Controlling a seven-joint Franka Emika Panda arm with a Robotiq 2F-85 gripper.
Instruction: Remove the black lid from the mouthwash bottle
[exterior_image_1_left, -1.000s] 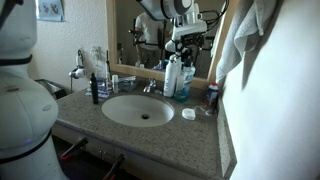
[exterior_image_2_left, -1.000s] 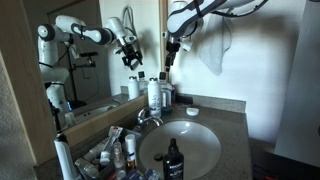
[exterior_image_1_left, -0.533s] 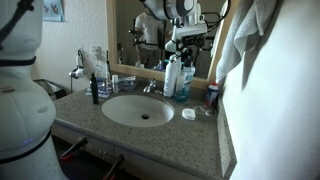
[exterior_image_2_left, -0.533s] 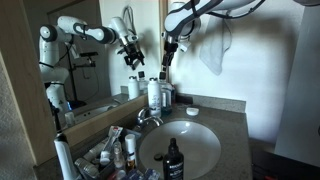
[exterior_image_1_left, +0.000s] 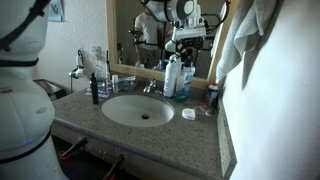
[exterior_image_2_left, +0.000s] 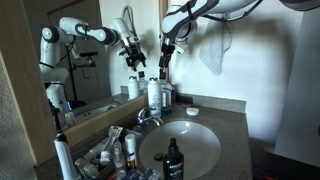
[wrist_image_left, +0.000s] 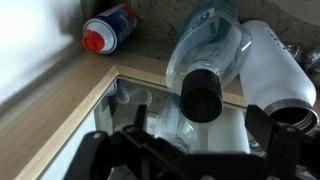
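My end effector hangs spread wide above the black lid. The lid caps the mouthwash bottle, just beside a white bottle at the back of the worktop. I judge the lid rigid, light and slick, so I would pinch its sides. The fingertips are cropped and the bottle's base is hidden.

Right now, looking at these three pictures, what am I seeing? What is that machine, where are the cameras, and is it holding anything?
It is a robot arm with a two-fingered gripper, at a bathroom counter with a sink. Two pictures come from cameras in the room; the third looks down from the arm's wrist. By the mirror stand a blue bottle with a black lid, a white bottle and a red-and-white container. The gripper is open above the blue bottle and holds nothing.
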